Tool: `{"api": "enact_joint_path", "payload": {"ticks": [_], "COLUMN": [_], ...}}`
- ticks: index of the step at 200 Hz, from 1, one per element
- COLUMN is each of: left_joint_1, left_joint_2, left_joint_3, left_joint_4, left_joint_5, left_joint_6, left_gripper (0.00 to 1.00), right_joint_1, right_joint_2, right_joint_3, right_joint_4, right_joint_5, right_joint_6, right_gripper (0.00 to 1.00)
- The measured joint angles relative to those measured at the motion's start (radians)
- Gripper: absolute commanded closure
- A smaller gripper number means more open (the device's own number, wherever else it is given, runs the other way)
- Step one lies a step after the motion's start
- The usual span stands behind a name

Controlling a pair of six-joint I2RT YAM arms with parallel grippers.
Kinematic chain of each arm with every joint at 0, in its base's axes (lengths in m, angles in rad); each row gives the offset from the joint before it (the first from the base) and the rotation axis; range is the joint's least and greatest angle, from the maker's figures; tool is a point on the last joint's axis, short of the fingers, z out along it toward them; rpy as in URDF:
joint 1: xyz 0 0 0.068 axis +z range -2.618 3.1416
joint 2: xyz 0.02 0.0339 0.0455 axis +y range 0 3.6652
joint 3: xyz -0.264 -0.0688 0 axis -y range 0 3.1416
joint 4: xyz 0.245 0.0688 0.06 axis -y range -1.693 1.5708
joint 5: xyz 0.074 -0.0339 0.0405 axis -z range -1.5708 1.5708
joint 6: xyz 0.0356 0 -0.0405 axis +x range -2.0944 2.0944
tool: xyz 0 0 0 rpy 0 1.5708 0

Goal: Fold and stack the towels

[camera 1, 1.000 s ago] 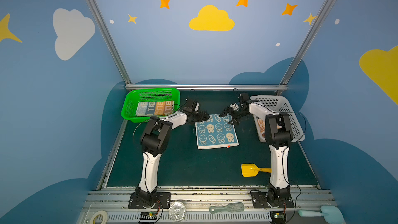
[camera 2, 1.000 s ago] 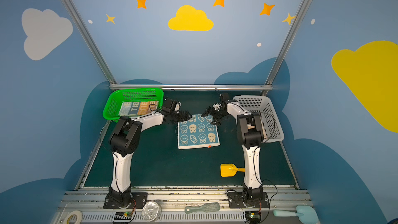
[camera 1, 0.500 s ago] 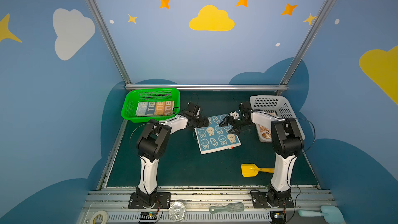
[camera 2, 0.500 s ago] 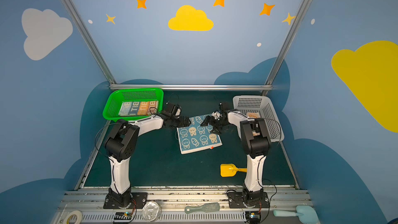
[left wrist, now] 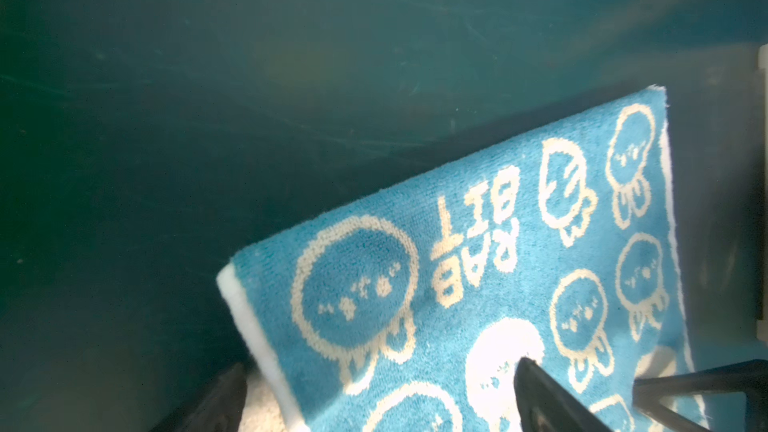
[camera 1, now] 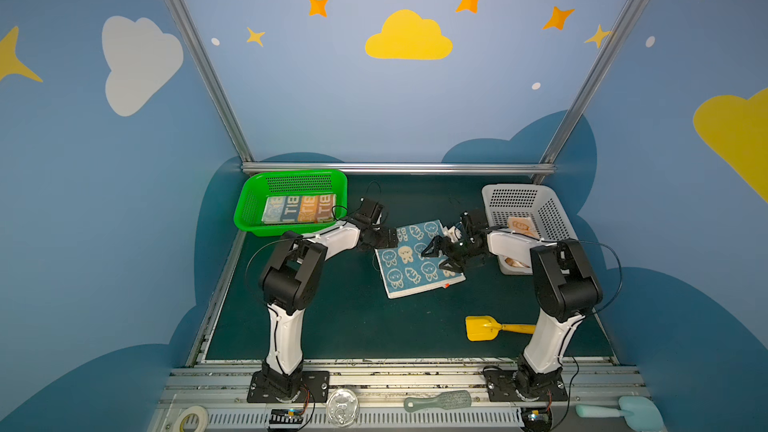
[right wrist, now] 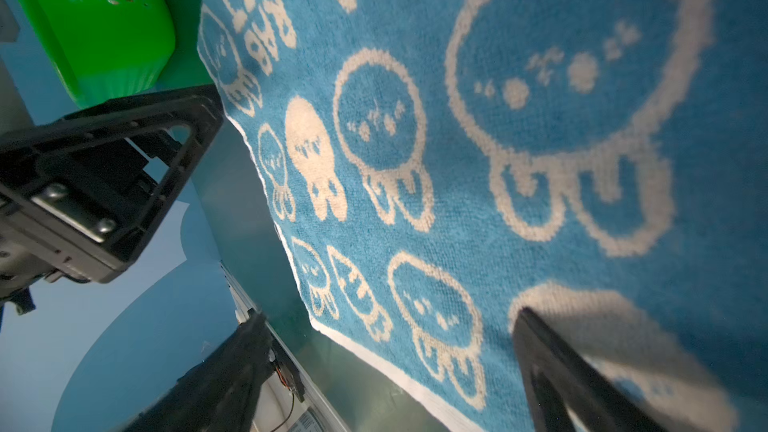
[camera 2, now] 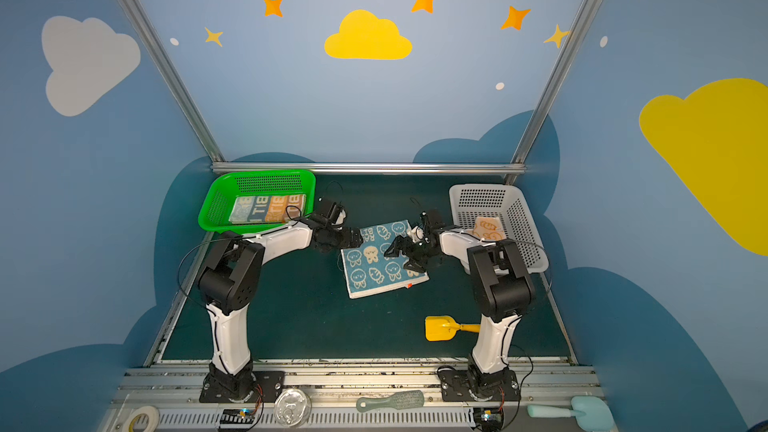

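Jaws spread wide on both: towel (camera 1: pixel 405 272) corner sits inside left gripper (left wrist: pixel 380 367), cloth beneath right gripper (right wrist: pixel 388 315). A shallow pinch could slip, skewing the fold.

The left arm (camera 1: pixel 286 326) and right arm (camera 1: pixel 548 338) share white link shells, black joint housings and black cables (camera 1: pixel 620 280); the black open triangular fingers (right wrist: pixel 199 118) carry silver screws

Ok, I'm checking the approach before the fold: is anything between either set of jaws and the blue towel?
Nothing visible. The left gripper, jaws open, is right at the blue towel's far left corner, and the right gripper, jaws open, is over its right edge. The yellow shovel lies apart, nearer the front.
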Motion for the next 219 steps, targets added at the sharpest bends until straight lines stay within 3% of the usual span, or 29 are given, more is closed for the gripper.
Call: {"api": "enact_joint_path", "payload": {"ticks": [83,156,219], "left_joint_1": [-0.087,-0.173,-0.166], "left_joint_2": [-0.189,-0.125,-0.132], "left_joint_3": [-0.070,-0.152,-0.240], "left_joint_4": [0.076,0.116,0.164], "left_joint_5": [0.063,0.104,0.106], "left_joint_6": [-0.069,-0.142,-0.154], "left_gripper": [0.00,0.00,0.00], "right_joint_1": [-0.035,-0.069,0.031], "right_joint_2": [-0.079,-0.130,-0.150], "right_joint_3": [0.007,-0.075,-0.116], "right_joint_4": [-0.243,-0.237,-0.164], "right_joint_5": [0.130,0.142,0.125], "right_joint_6": [-0.027,-0.035,0.043], "right_gripper": [0.08,0.08,0.08]}}
